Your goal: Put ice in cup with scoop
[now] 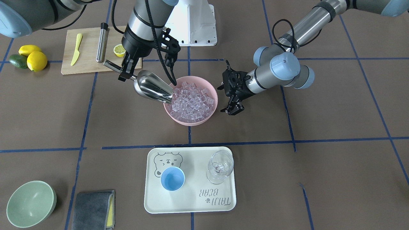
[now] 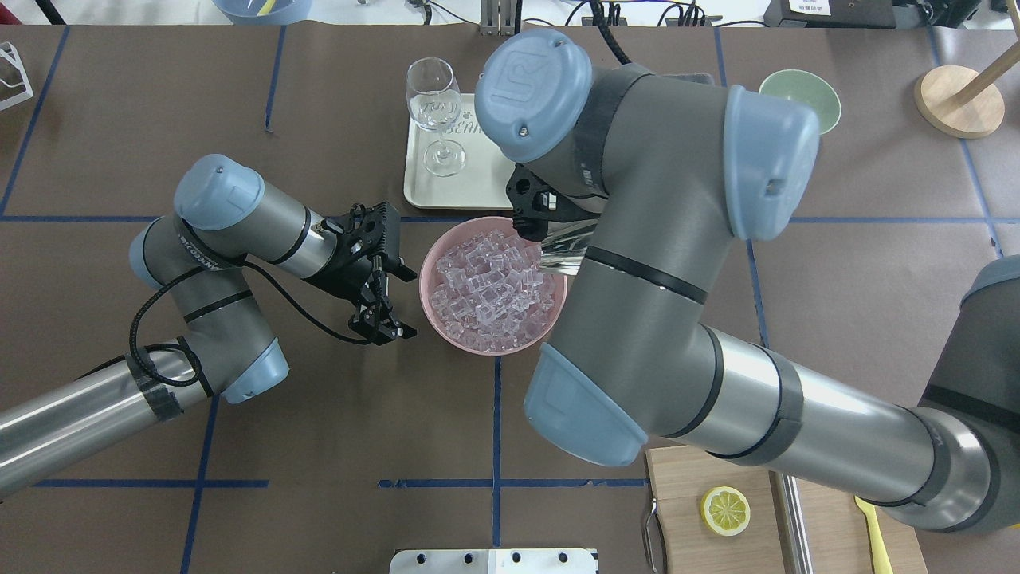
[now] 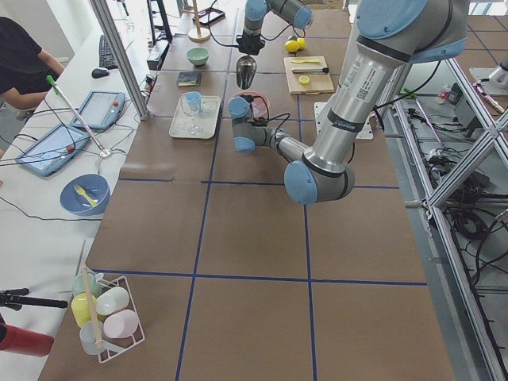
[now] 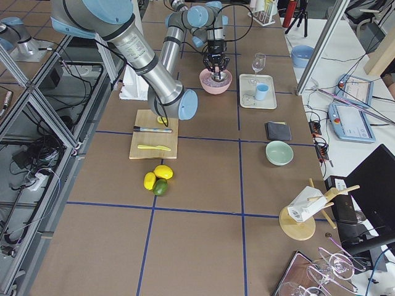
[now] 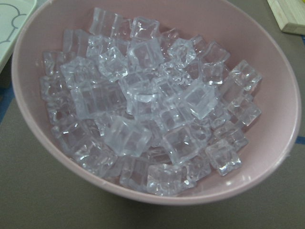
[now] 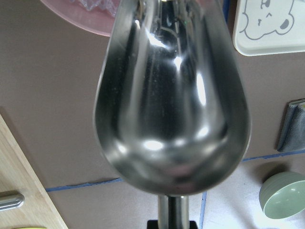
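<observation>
The right end effector (image 1: 127,69) is closed on the thin round handle of the scoop (image 1: 152,87) and holds it well above the worktop (image 1: 319,127). The left end effector (image 1: 232,110) hangs just beside the pink bowl (image 1: 179,119), on the other side from the scoop. Its fingers are apart and they hold nothing; they do not touch the bowl.

The scoop is polished steel with mirror reflections, and its deep trough is rounded near the handle and narrower at the mouth. In the front-facing view its long axis goes from the handle at the upper left down to the mouth at the lower right. So it is tilted, with the mouth lower and pointing into the bowl. The mouth reaches over the bowl's rim to the edge of the ice (image 1: 191,100); if it touches the cubes already I cannot tell.

The ice is a pile of clear, glassy cubes with soft edges that fills the bowl, and the bowl is smooth, round and matte.

The cup (image 1: 172,179) is light blue, round and without a handle. It stands upright on a pale rectangular tray (image 1: 191,204), partly over a bear drawing, and is well apart from the bowl. A clear wine glass (image 1: 219,166) stands on the same tray, near the cup but not touching it
</observation>
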Available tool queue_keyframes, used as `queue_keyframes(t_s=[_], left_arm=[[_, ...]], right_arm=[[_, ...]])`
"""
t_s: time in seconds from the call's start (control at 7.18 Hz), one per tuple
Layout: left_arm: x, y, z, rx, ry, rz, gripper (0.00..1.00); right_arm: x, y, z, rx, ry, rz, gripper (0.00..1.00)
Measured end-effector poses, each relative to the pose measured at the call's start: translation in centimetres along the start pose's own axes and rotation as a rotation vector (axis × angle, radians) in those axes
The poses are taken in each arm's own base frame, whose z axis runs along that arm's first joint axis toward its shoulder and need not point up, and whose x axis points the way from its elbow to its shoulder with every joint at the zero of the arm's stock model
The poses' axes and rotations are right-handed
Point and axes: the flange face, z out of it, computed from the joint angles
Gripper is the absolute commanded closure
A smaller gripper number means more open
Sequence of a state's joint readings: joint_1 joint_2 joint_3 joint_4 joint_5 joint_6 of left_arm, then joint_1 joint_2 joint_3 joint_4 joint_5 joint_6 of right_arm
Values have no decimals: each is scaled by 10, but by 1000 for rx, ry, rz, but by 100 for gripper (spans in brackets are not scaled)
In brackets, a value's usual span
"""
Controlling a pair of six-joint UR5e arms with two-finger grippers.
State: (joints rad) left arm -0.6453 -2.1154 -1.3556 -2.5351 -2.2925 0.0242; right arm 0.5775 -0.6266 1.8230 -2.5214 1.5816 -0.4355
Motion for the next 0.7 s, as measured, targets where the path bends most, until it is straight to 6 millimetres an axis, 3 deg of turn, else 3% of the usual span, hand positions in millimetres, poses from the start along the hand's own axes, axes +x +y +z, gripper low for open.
queue_keyframes(t_s=[0.28, 0.7], left_arm=[[3, 3, 8, 6, 8, 6, 0], [9, 1, 19, 48, -14, 3, 0]], right_arm=[[0, -16, -1, -27, 4, -14, 100], [0, -20, 2, -45, 13, -19, 100]])
